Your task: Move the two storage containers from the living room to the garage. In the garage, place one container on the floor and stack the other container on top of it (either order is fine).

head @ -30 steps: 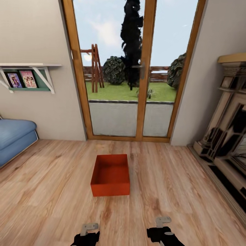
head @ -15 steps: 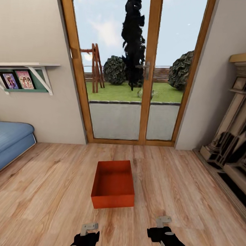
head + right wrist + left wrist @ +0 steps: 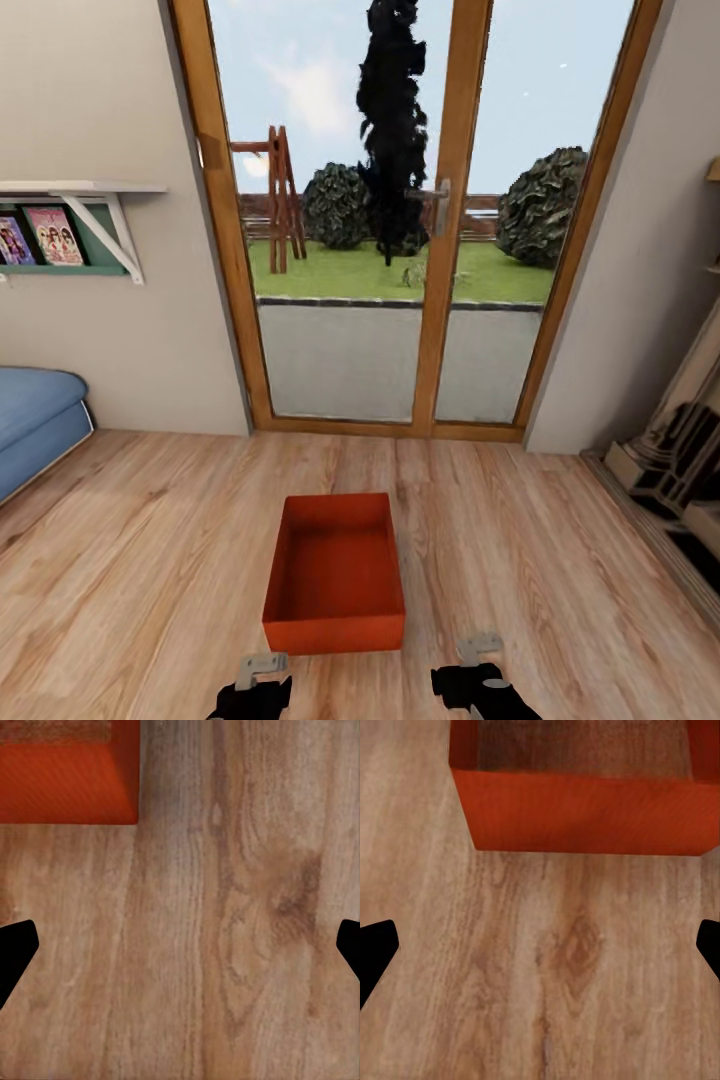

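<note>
Head view shows both arms held low at the near edge of the picture, their black wrists and grey gripper parts just reaching in: the left gripper (image 3: 262, 668) sits near the container's near-left corner, the right gripper (image 3: 478, 650) off beyond its near-right corner. Neither touches the bin. From this view I cannot tell how far the fingers are parted, but in each wrist view the black fingertips (image 3: 375, 949) sit at opposite edges of the picture with bare planks between them, so both pairs stand spread wide and hold nothing. The right gripper's fingertips (image 3: 13, 945) show the same spacing.

One storage container (image 3: 334, 572) rests upright on the light wood plank floor (image 3: 150, 560) of the living room, open top up, nothing visible inside it. Its short near wall faces the robot. The left wrist view looks at that near wall (image 3: 585, 814) with a stretch of floor before it; the right wrist view catches one corner of the bin (image 3: 71, 784).

Beyond the container stands a wood-framed glass door (image 3: 440, 220) with a garden behind it. To the container's left a blue sofa (image 3: 35, 415) sits against the wall under a white shelf (image 3: 75, 190) holding books. To its right, part of a pale fireplace surround (image 3: 680, 440) lines the wall. Nothing lies on the floor between the grippers and the bin.
</note>
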Robot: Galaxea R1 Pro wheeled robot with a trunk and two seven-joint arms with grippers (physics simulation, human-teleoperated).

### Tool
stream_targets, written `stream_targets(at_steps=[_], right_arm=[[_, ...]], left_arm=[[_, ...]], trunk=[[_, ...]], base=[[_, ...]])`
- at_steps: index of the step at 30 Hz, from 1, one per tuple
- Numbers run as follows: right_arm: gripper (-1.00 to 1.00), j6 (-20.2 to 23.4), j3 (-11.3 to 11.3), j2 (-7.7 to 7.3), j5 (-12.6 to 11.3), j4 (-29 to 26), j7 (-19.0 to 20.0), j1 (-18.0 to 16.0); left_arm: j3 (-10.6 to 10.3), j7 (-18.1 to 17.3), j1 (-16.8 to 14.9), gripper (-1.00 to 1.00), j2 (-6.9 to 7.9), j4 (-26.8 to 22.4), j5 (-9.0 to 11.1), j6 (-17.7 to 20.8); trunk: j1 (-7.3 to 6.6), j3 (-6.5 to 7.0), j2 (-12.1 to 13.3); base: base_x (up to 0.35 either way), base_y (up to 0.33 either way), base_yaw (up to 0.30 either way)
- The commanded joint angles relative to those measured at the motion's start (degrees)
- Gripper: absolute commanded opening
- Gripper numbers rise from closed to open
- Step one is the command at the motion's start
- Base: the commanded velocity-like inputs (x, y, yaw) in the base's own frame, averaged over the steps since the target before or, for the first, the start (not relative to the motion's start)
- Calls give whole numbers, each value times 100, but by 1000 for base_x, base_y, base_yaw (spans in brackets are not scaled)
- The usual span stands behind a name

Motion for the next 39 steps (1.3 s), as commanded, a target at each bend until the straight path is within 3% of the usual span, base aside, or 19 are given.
stream_targets(at_steps=[1, 21, 39], right_arm=[[100, 42, 15, -1, 27, -13, -26, 0], [100, 42, 15, -1, 22, -13, -21, 0], [100, 42, 15, 0, 27, -13, -21, 0]], left_arm=[[47, -10, -4, 100, -3, 4, -51, -19], [47, -10, -4, 100, -3, 4, -38, -25], [47, -10, -4, 100, 0, 4, -31, -29]], trunk=[[2, -5, -2], [2, -5, -2], [2, -5, -2]], base=[[307, 132, 0], [295, 110, 0], [64, 21, 0]])
